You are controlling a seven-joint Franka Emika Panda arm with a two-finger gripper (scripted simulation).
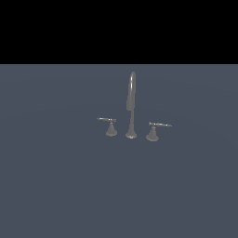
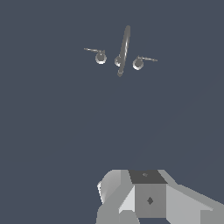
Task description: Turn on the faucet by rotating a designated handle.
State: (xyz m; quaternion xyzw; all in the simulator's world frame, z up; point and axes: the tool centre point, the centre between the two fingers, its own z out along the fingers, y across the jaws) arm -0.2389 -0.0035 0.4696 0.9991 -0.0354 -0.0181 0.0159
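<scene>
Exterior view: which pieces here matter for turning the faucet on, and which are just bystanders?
For the job:
- faucet
- handle, thicker lever, on the exterior view's right
- gripper, far from the faucet

Bystanders:
- twin handle, thinner lever
- gooseneck spout

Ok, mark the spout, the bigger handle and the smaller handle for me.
gooseneck spout (image 1: 132, 93), exterior view, mid tube.
larger handle (image 1: 152, 135), exterior view, cone base.
smaller handle (image 1: 111, 129), exterior view, cone base.

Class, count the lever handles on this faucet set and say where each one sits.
2. The handle sits at the exterior view's right of the spout; its thinner twin at the left. None appears hidden.
</scene>
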